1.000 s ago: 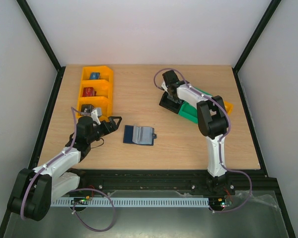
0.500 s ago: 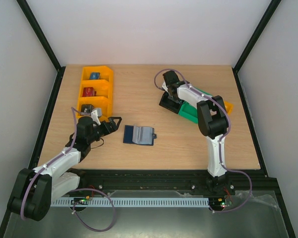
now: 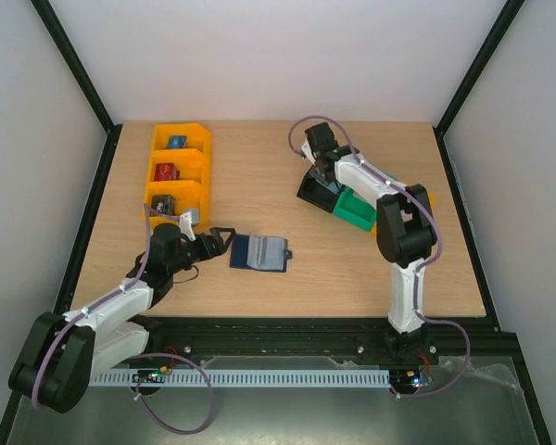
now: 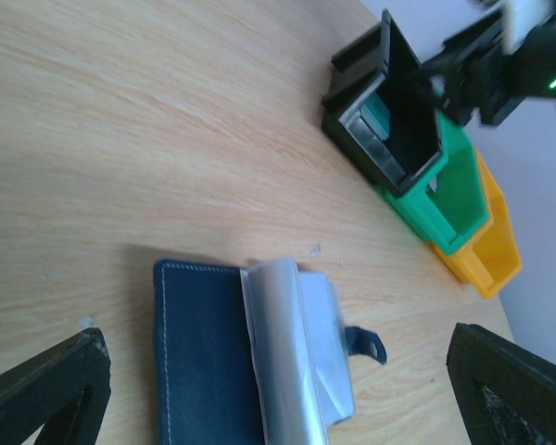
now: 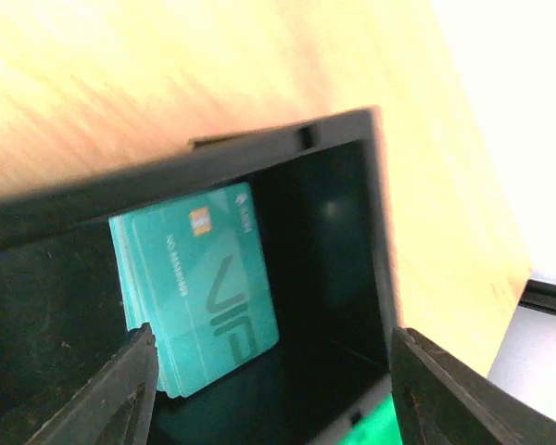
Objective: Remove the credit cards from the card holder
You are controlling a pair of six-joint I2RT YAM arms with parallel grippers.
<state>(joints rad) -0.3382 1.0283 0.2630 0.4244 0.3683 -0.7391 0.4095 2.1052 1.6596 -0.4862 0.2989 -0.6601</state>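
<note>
Right hand (image 5: 271, 341), open and empty, hovers over credit cards (image 5: 199, 287) inside black bin (image 5: 259, 153).

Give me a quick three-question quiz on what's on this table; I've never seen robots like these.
1. True or false: the card holder lies unfolded.
2. Where are the teal cards? A black bin; B green bin; C orange bin.
3. Which is closer to the card holder: left gripper or right gripper?
Key: 1 true; 2 A; 3 left gripper.
</note>
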